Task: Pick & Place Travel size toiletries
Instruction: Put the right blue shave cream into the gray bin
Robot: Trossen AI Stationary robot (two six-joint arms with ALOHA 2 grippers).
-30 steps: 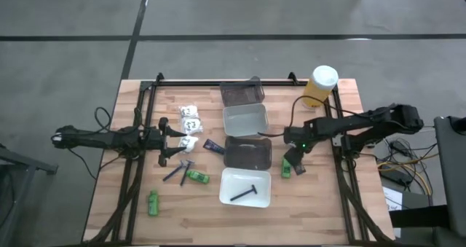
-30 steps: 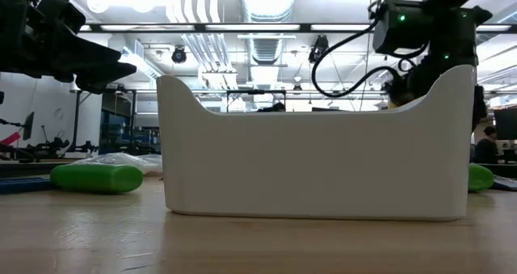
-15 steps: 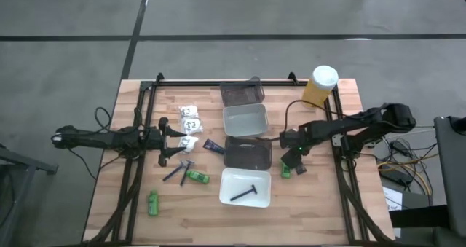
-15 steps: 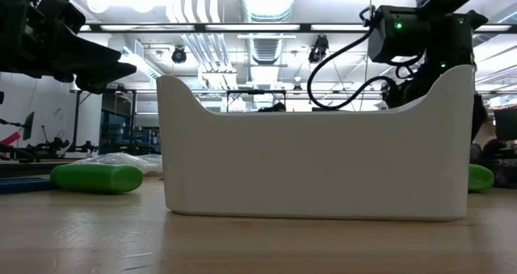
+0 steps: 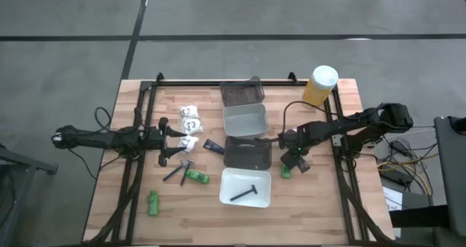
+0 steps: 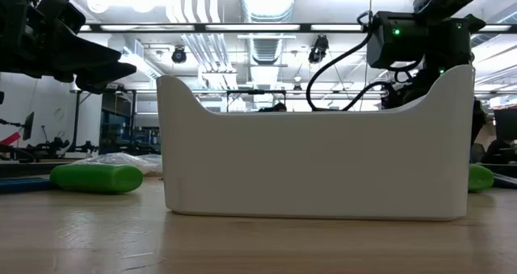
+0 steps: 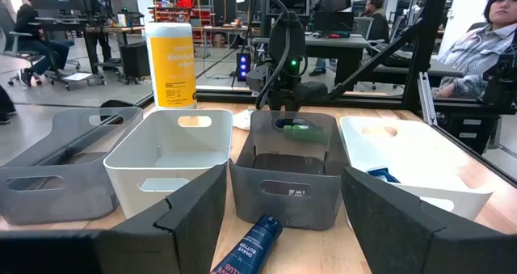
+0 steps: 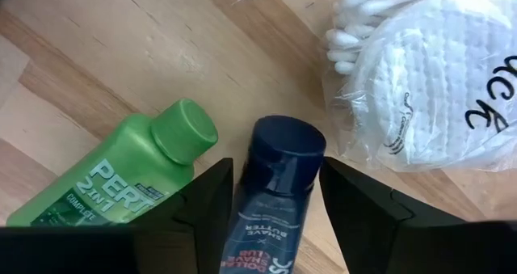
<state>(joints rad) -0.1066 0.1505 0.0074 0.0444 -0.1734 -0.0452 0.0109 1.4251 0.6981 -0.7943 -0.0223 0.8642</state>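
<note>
My right gripper [image 5: 295, 158] is open and points down at the table's right side; in its wrist view [image 8: 275, 169] its fingers stand on either side of the cap end of a dark blue tube [image 8: 271, 193]. A green bottle [image 8: 121, 173] lies beside the tube, and a white packet of cotton pads [image 8: 428, 72] lies beyond it. My left gripper [image 5: 177, 141] is open and waits level near white packets [image 5: 189, 116], with another dark tube [image 7: 246, 250] ahead of it. Razors [image 5: 178, 170] and green bottles [image 5: 196, 176] [image 5: 153, 202] lie on the table. My right gripper has its two fingers [image 8: 206, 197] close on either side of the dark blue tube's cap [image 8: 283, 149], coming from above. The tube lies flat on the table. I cannot tell whether the fingers touch it.
Several trays stand in a row down the table's middle: dark grey [image 5: 242, 94], pale [image 5: 245, 120], dark grey [image 5: 247, 154], and white [image 5: 258, 181] with a dark razor [image 5: 244, 193] in it. A big yellow container [image 5: 320, 85] stands at the far right corner. People sit in the room beyond.
My right gripper has moved slightly down, staying over the green bottle and the dark tube on the right side. The things on the table have stayed where they were.
</note>
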